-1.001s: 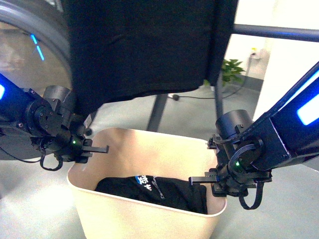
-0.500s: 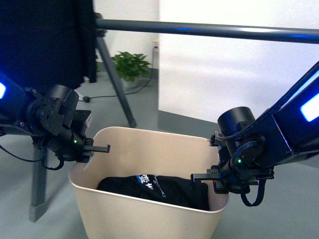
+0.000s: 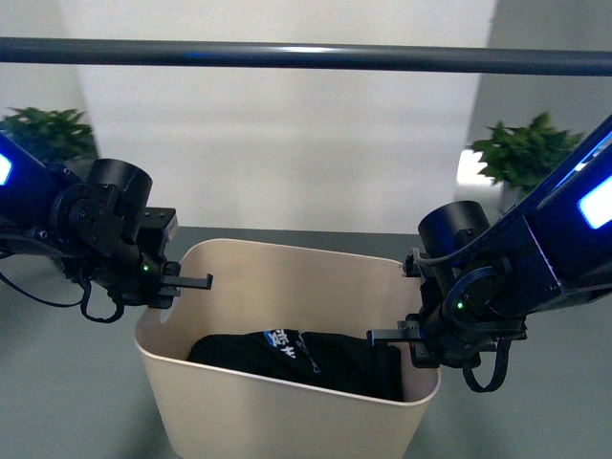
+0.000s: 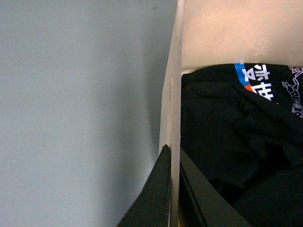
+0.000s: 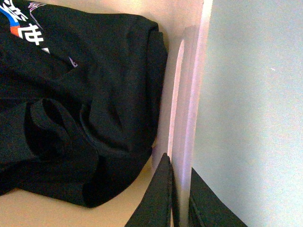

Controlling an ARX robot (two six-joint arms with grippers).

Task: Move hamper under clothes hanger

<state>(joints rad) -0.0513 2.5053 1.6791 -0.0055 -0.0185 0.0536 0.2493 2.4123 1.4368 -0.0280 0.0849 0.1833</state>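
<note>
Front view: the hamper [image 3: 277, 421] sits lower centre of the frame, cream plastic w/ rounded corners. A black garment [image 3: 296, 359] w/ white and blue print lies inside it. The bar of the clothes hanger [image 3: 306, 55] crosses the whole top of the frame, above the hamper in the pic. The left gripper [image 3: 182, 283] is at centre left, at the hamper's left end rim. The right gripper [image 3: 392, 335] is at lower right, at the right end rim. One plant [image 3: 43, 129] is at the upper left edge and a 2nd plant [image 3: 516, 153] at the right. A white wall [image 3: 287, 153] is behind.

Left wrist view: the left gripper [image 4: 173, 153] is closed narrow on the hamper wall [image 4: 174, 94], one finger outside and one inside. The black garment [image 4: 236, 142] fills the inside. The grey floor [image 4: 80, 94] is on the outer side.

Right wrist view: the right gripper [image 5: 179, 163] pinches the hamper wall [image 5: 189, 85] the same way, w/ the fingers on both faces of the wall. The garment [image 5: 85, 104] lies just beside the inner finger, and the floor [image 5: 255, 94] is outside.
</note>
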